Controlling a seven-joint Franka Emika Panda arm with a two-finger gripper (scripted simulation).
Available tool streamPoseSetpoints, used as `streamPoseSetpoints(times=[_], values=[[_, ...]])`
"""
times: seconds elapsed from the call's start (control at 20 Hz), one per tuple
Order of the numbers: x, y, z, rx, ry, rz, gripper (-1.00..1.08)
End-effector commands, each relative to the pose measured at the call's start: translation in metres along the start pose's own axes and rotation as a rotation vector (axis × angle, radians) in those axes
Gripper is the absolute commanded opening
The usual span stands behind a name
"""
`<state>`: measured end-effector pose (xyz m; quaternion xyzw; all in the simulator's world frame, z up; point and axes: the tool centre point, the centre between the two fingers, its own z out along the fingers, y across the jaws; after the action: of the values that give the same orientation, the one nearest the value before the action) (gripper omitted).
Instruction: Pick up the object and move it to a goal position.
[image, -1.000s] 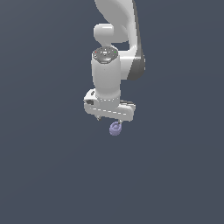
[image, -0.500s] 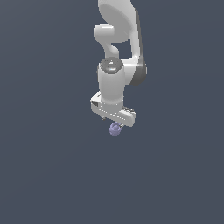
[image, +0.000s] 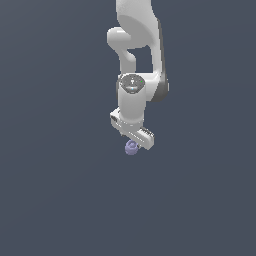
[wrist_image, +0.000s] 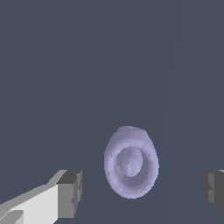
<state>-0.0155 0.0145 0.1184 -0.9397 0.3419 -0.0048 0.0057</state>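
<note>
The object (image: 131, 147), a tiny pale purple rounded lump with a ring-like hollow, lies on the flat dark grey ground. In the exterior view it sits just under the white gripper (image: 133, 140). In the wrist view the object (wrist_image: 131, 162) lies between the two grey fingertips (wrist_image: 71, 192), nearer one than the other, with a gap on each side. The gripper (wrist_image: 142, 191) is open and touches nothing. The arm reaches down from above, and the hand bar is tilted in the exterior view.
Plain dark grey ground (image: 60, 200) lies all around. No goal mark shows in either view.
The hand has come lower and a little toward the exterior view's right, and it has turned about its wrist. The object has stayed in place.
</note>
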Motion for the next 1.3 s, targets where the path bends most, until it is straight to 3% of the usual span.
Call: streamPoseSetpoints(times=[0.0,0.8,1.25], values=[[-0.004,0.001,0.006,-0.004,-0.001,0.044,1.00],[-0.011,0.002,0.020,-0.014,-0.004,0.128,1.00],[-0.012,0.003,0.060,-0.015,-0.004,0.132,1.00]])
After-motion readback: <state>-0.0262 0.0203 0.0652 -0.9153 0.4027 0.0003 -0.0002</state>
